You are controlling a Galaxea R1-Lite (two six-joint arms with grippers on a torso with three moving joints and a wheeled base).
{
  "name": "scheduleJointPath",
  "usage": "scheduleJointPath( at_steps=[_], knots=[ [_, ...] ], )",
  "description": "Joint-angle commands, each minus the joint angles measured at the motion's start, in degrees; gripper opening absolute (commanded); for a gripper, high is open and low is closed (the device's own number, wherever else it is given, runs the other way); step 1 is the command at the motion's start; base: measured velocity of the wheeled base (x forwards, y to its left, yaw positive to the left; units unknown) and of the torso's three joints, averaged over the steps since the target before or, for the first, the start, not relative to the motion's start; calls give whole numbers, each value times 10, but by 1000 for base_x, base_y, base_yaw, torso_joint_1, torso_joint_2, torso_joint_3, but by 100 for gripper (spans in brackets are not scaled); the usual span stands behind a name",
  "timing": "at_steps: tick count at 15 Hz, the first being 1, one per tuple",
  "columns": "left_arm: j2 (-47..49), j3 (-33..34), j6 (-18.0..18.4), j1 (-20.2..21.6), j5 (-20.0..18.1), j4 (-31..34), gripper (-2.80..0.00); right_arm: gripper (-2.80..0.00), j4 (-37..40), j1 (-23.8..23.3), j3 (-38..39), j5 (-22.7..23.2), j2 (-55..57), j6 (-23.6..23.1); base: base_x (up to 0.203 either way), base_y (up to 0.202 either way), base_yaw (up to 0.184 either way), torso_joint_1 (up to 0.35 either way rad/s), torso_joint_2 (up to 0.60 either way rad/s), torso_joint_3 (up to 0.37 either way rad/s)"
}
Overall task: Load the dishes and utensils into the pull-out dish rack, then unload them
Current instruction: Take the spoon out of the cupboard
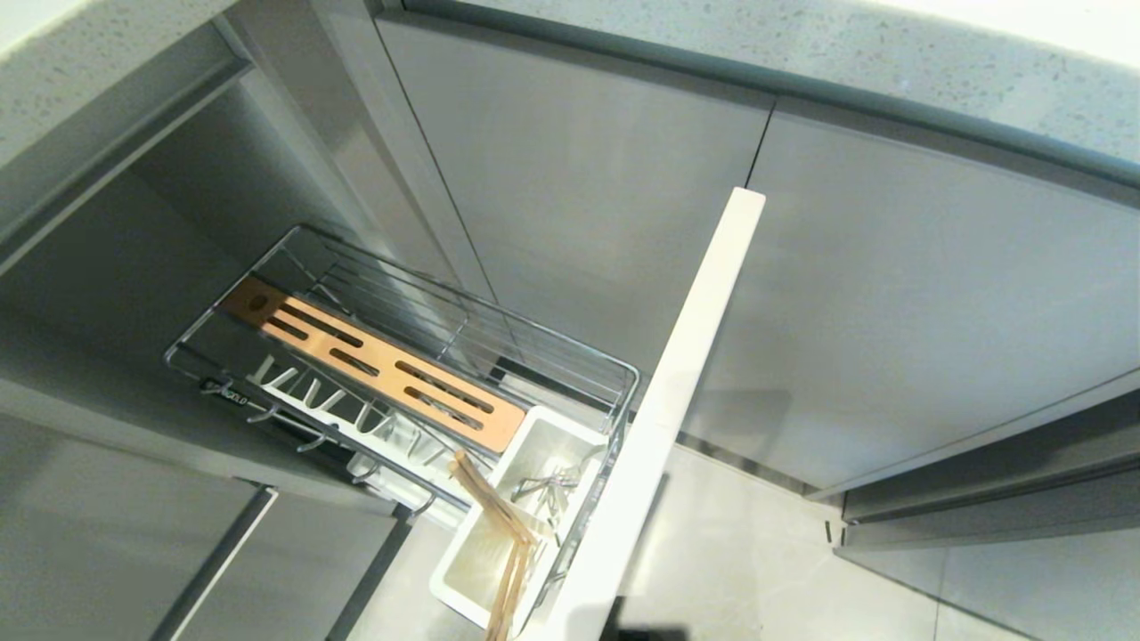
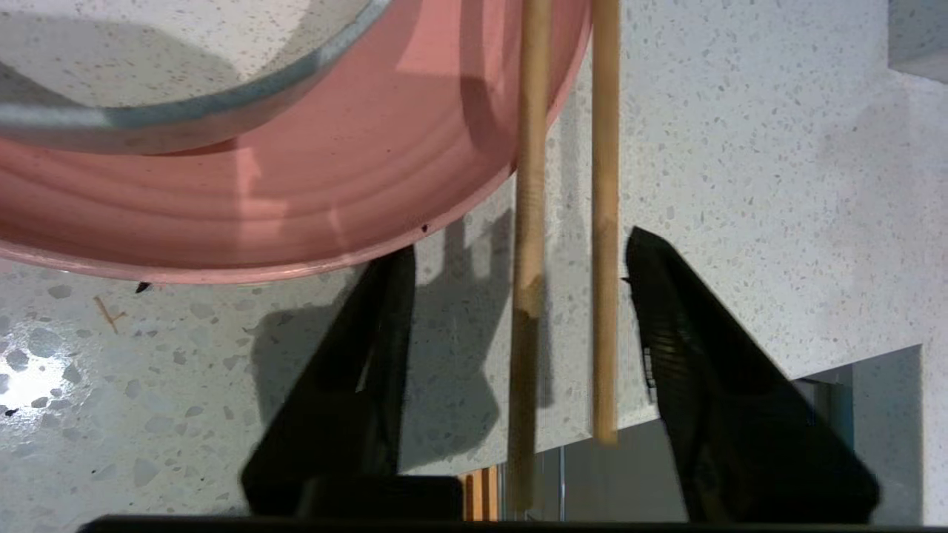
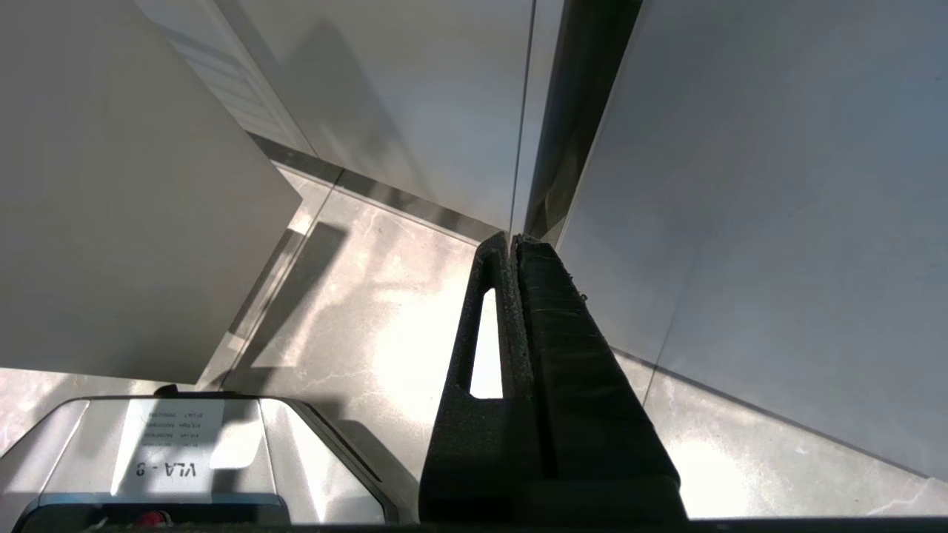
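In the left wrist view, two wooden chopsticks (image 2: 605,311) lie side by side on the speckled countertop (image 2: 740,185). Their far ends rest on the pink plate (image 2: 296,200) and their near ends stick out over the counter's edge. My left gripper (image 2: 520,248) is open astride them, with a black finger on each side and a gap to each stick. A pale bowl (image 2: 148,126) sits in the plate. In the head view the pull-out dish rack (image 1: 267,258) stands pulled out. More chopsticks (image 1: 503,543) and a silver utensil (image 1: 548,488) are in its white tub (image 1: 463,579). My right gripper (image 3: 512,240) is shut and empty.
The rack's orange-brown slotted board (image 1: 374,361) and white prongs (image 1: 294,378) hold nothing. Its pale front panel (image 1: 677,392) juts out across grey cabinet doors (image 1: 891,312). The right gripper hangs over the tiled floor (image 3: 355,311) beside my base (image 3: 170,451).
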Motion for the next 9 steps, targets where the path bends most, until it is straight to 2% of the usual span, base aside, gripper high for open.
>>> scheduleJointPath(
  at_steps=[1,9],
  knots=[
    [0,0,-3,0,-2,2,0,-280,0,0,1,0,0,0,0,0,0,0,0,0],
    [-2,0,-7,0,3,-4,0,-280,0,0,1,0,0,0,0,0,0,0,0,0]
  ],
)
